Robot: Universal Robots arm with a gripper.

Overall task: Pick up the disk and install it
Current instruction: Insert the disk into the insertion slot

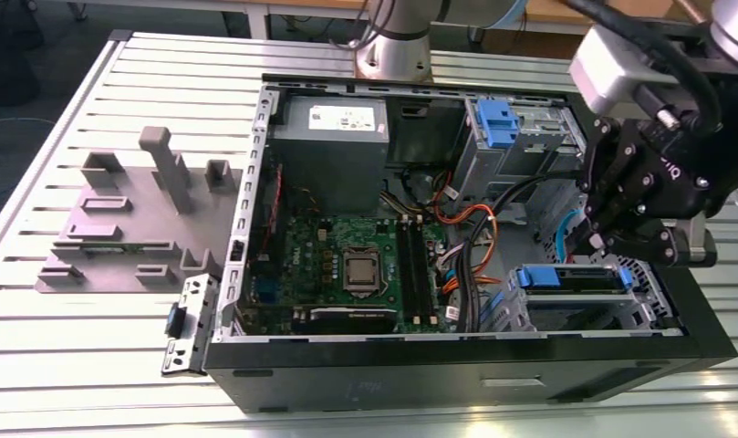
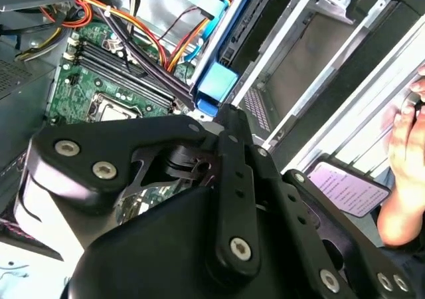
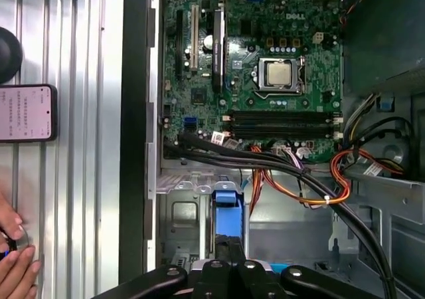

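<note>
One arm works over an open computer case (image 1: 241,274) lying on a slatted metal table (image 1: 52,319). Going from the exterior view's left: a grey slotted plastic holder (image 1: 131,219) sits on the table with a thin green board in it, well apart from the work; next comes the case, with its motherboard (image 1: 344,265) flat in the middle and orange and black cables (image 1: 466,246) running beside it; at the exterior view's right is the drive cage (image 1: 587,306), with the gripper (image 1: 630,242) directly above it. The disk (image 1: 569,278) appears already seated in the cage, its blue carrier handle facing the motherboard side; in the first wrist view the blue handle (image 3: 226,216) lies just ahead of the gripper's linkage. The fingers look drawn together, tips at or touching the handle, though contact cannot be confirmed. Judgement: installation is in its final seating stage. To do it well, push should run straight along the cage rails, square to the handle, keeping clear of the nearby cables. A person's hand (image 3: 13,259) and a phone (image 3: 26,113) rest on the table outside the case.
</note>
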